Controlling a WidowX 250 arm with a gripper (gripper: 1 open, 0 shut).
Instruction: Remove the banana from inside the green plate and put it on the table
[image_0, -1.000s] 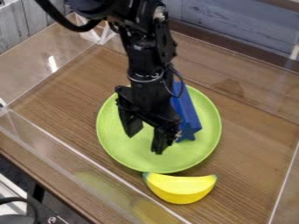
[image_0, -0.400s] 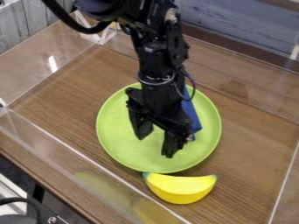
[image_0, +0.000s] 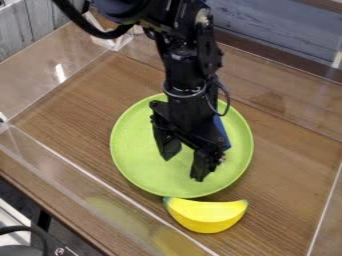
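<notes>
The banana, short and yellow, lies on the table just off the near rim of the green plate. My gripper hangs open over the plate's right half, fingers pointing down, nothing between them. A blue block sits in the plate behind the gripper, mostly hidden by it. The banana is a short way below and to the right of the fingertips.
Clear acrylic walls run along the table's edges, close to the banana at the near side. The black arm rises from the plate toward the back.
The gripper has shifted to the right and slightly nearer over the plate, covering more of the blue block. The banana has stayed put on the table.
</notes>
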